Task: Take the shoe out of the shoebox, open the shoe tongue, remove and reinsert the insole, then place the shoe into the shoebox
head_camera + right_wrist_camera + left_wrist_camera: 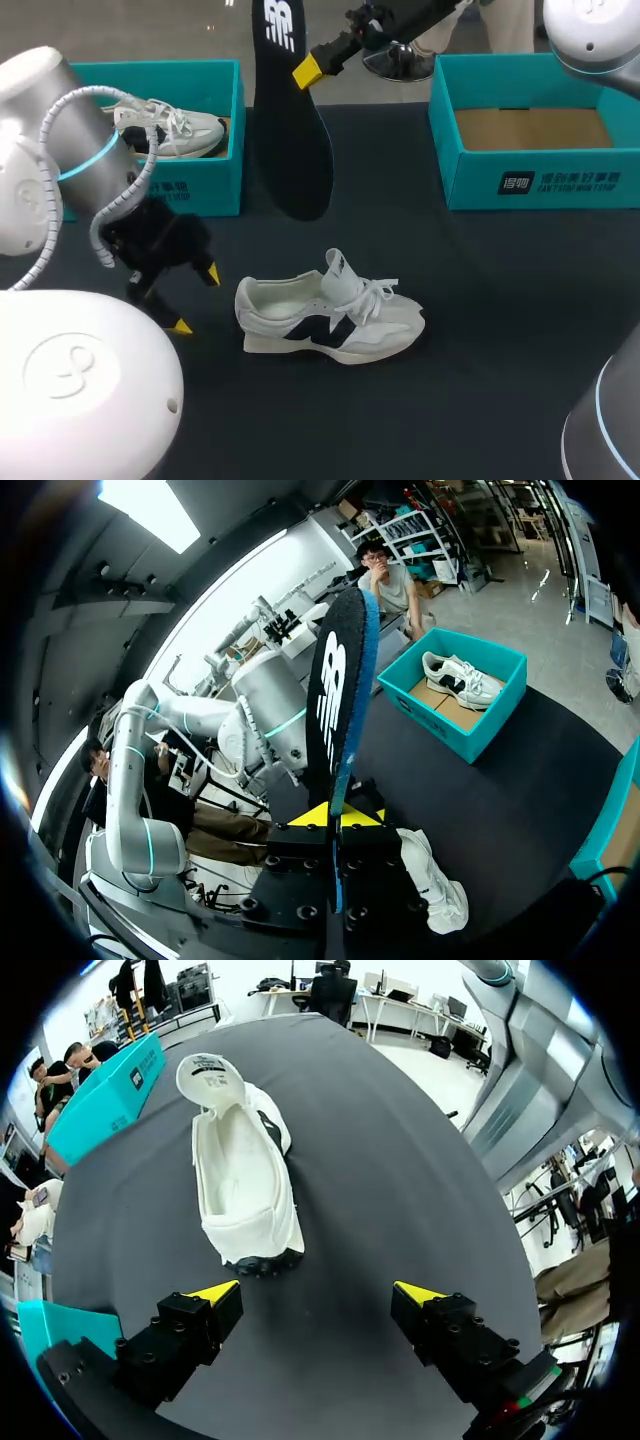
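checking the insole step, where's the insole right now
In the head view the insole is held upright in the right jaws, between the left shoebox and right shoebox, behind the shoe on the table.

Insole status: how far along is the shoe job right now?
Done: the shoe lies on the table, tongue up, insole out. In hand: right gripper holds the insole aloft. Remaining: reinsert it, box the shoe; one shoebox is empty, left gripper open.
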Controlling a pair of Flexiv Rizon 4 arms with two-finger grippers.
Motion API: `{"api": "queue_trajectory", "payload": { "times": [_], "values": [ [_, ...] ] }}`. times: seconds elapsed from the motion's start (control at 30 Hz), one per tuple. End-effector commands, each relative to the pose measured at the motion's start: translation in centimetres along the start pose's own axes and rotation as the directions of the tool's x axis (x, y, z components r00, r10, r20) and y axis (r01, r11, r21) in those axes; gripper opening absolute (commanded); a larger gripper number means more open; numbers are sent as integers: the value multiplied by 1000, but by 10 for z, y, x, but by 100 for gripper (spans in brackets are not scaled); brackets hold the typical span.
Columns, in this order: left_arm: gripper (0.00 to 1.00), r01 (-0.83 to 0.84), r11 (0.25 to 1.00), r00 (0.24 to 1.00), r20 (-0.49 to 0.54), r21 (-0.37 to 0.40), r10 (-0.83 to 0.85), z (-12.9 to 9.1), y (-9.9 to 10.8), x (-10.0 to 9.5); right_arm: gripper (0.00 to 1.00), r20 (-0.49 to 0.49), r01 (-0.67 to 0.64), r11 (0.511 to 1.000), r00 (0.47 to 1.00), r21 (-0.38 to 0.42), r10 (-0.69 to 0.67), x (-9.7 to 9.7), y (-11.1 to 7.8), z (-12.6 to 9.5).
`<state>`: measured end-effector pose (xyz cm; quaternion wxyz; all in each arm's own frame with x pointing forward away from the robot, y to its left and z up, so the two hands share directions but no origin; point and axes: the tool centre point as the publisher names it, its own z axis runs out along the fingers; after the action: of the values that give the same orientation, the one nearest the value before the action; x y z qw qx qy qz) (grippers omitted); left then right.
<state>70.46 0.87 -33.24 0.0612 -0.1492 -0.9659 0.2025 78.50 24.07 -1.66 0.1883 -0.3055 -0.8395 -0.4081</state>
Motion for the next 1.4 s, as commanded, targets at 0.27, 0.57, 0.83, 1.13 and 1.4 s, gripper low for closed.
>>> {"api": "queue_trajectory", "payload": {
  "times": [0.27,0.57,0.83,1.13,1.4],
  "values": [
    [100,22,1000,1000,1,-18,-22,-1,0,1,0,1,-1,1000,1000,3,1,0,1,1],
    [100,22,1000,1000,1,-18,-22,-1,0,1,0,15,-3,1000,1000,-21,3,4,2,-8],
    [100,22,1000,1000,1,-18,-22,-1,0,1,0,66,-2,999,998,-39,4,10,3,-29],
    [100,22,1000,1000,1,-18,-22,-1,0,1,0,82,8,999,997,-38,-5,15,5,-37],
    [100,9,998,999,32,-66,-7,-4,-2,-1,0,82,8,999,997,-38,-5,15,5,-37]
  ]
}}
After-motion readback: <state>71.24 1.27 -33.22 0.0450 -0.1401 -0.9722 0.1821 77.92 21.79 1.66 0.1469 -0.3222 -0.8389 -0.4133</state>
